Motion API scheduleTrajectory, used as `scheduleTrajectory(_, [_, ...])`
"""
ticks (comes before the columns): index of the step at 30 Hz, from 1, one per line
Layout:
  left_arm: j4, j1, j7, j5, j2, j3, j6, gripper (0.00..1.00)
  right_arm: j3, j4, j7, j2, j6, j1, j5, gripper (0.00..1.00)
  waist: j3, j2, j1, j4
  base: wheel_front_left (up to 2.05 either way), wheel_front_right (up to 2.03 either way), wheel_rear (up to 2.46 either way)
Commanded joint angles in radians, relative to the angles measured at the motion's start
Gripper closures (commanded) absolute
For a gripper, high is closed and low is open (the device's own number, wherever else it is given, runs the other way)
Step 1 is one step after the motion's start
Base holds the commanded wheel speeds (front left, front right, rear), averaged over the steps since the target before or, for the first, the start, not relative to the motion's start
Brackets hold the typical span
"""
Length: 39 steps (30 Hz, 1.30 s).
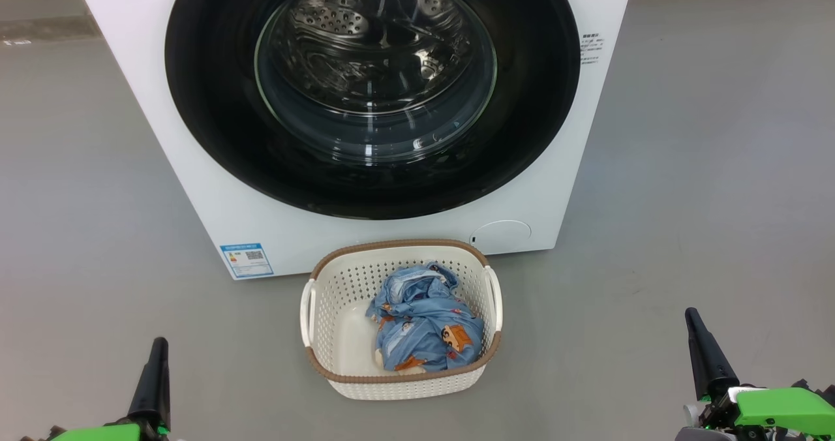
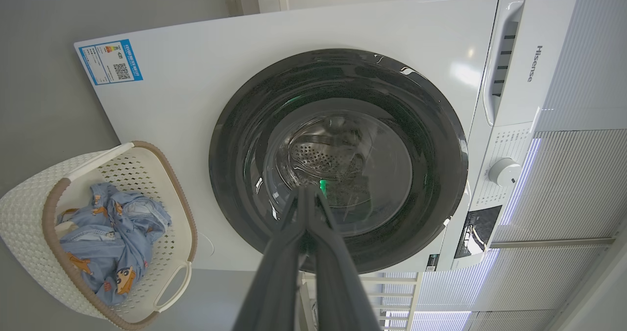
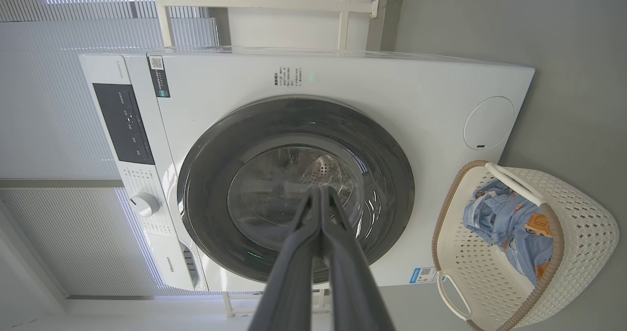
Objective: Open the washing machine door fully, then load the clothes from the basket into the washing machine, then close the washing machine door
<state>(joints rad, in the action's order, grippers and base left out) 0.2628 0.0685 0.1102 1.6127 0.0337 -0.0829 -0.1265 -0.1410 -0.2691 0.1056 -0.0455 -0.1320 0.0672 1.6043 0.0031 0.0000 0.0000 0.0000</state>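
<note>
Left gripper [image 2: 306, 196]: near left, high above the floor, fingers pressed together, nothing held, pointing at the door.

Washer [image 1: 196, 193]: far centre. Door [image 1: 372, 95] sits flush on its front, so step one is not yet begun.

Basket [image 1: 398, 244]: on the floor just in front of the washer, under the door. I judge this is for a short carry. Clothes [image 1: 424, 327] are bunched in its right half.

Right gripper [image 3: 321, 194]: near right, likewise pinched closed, empty.

Both are parked wide, probably to leave basket and door swing free.
</note>
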Motion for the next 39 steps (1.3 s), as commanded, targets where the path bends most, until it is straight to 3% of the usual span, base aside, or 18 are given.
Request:
scheduleTrajectory(1, [-0.018,0.039,0.003,-0.004,0.017,-0.031,-0.004,1.0,0.028,0.024,0.007,-0.005,0.001,0.041,0.005,1.0,0.0,0.0,0.0,0.0,0.0,0.0,0.0])
scheduleTrajectory(11, [-0.018,0.039,0.003,-0.004,0.017,-0.031,-0.004,1.0,0.028,0.024,0.007,-0.005,0.001,0.041,0.005,1.0,0.0,0.0,0.0,0.0,0.0,0.0,0.0])
scheduleTrajectory(12, [0.002,-0.001,0.0,0.0,-0.001,0.0,0.0,0.0,0.0,-0.003,0.0,0.0,0.0,-0.001,0.0,0.0,0.0,0.0,0.0,0.0,0.0,0.0,0.0])
scheduleTrajectory(19, [0.033,-0.025,-0.005,-0.002,-0.014,0.006,0.0,0.0,0.004,-0.039,-0.004,0.01,0.0,-0.023,-0.005,0.0,0.001,0.0,0.0002,0.0,0.0,0.0,0.0])
scheduleTrajectory(23, [0.024,-0.021,-0.016,-0.013,-0.01,0.011,0.0,0.0,0.015,-0.03,-0.013,0.003,0.0,-0.015,-0.018,0.0,-0.001,0.0,0.0022,0.0,0.0,0.0,0.0])
scheduleTrajectory(28, [0.013,-0.019,-0.034,-0.04,0.002,0.024,0.0,0.0,0.037,-0.023,-0.032,-0.012,0.0,-0.005,-0.045,0.0,0.001,0.0,0.0002,-0.001,0.0,0.0,0.0])
scheduleTrajectory(39, [-0.006,-0.01,-0.067,-0.149,0.017,0.033,-0.001,0.0,0.074,-0.016,-0.067,-0.041,0.0,0.02,-0.148,0.0,0.003,0.0,0.0001,-0.002,0.0,0.0,0.0])
